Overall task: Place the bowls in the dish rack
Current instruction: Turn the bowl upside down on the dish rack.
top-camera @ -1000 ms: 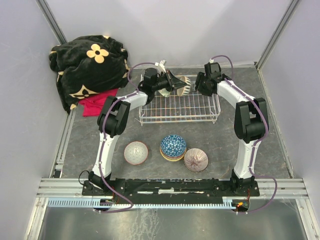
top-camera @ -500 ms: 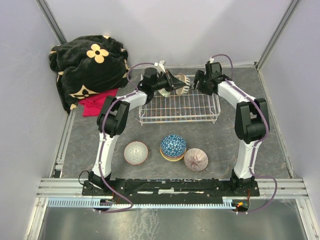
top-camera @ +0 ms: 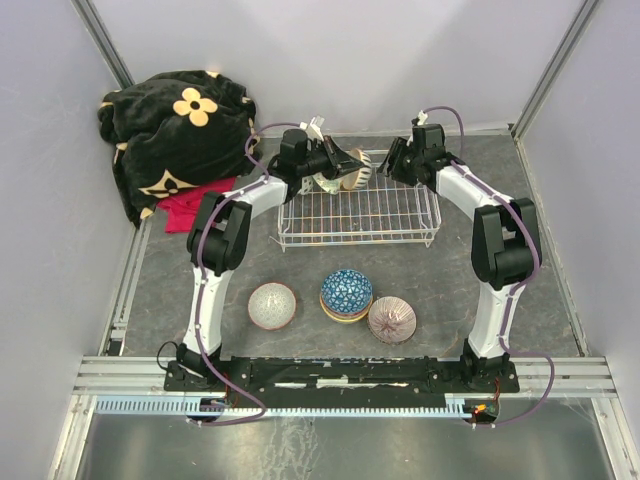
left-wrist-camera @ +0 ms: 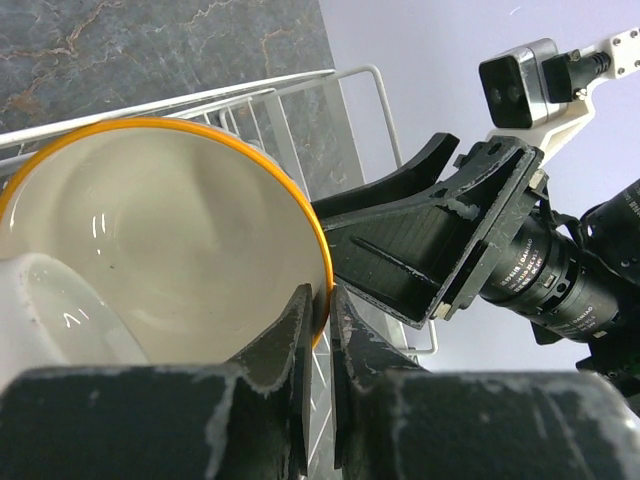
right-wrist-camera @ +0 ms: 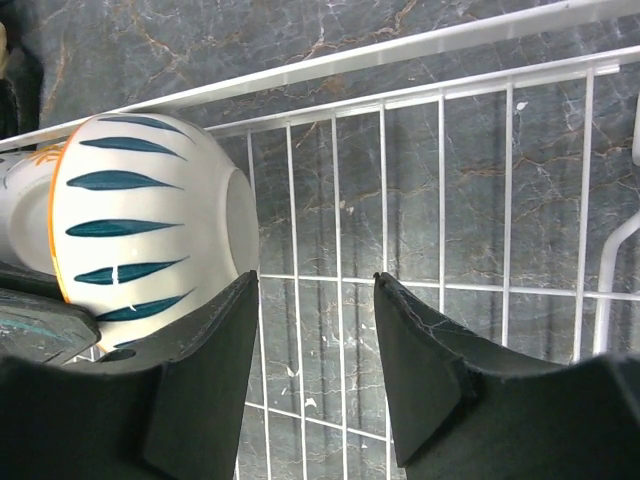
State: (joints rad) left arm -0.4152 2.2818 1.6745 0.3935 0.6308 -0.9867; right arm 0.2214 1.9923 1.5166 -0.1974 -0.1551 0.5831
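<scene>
My left gripper (left-wrist-camera: 322, 292) is shut on the orange rim of a white bowl with teal stripes (left-wrist-camera: 150, 230), which it holds on edge over the far end of the dish rack (top-camera: 360, 215). In the right wrist view the striped bowl (right-wrist-camera: 150, 230) hangs above the rack's wire floor (right-wrist-camera: 440, 180). My right gripper (right-wrist-camera: 315, 278) is open with nothing between its fingers, and its left finger lies close beside the bowl. Overhead, the left gripper (top-camera: 343, 165) and right gripper (top-camera: 393, 163) face each other across the bowl (top-camera: 352, 173). On the table lie a pink bowl (top-camera: 272, 305), a blue bowl (top-camera: 346, 290) stacked on another, and a purple-white bowl (top-camera: 392, 319).
A black blanket with tan flowers (top-camera: 175, 130) is heaped at the back left, with a red cloth (top-camera: 195, 208) beside it. Pale walls close the sides and back. A metal rail (top-camera: 340, 372) runs along the near edge by the arm bases.
My left gripper has carried the striped bowl a little to the left over the rack's far end. The right gripper's jaws have come in somewhat and stay open.
</scene>
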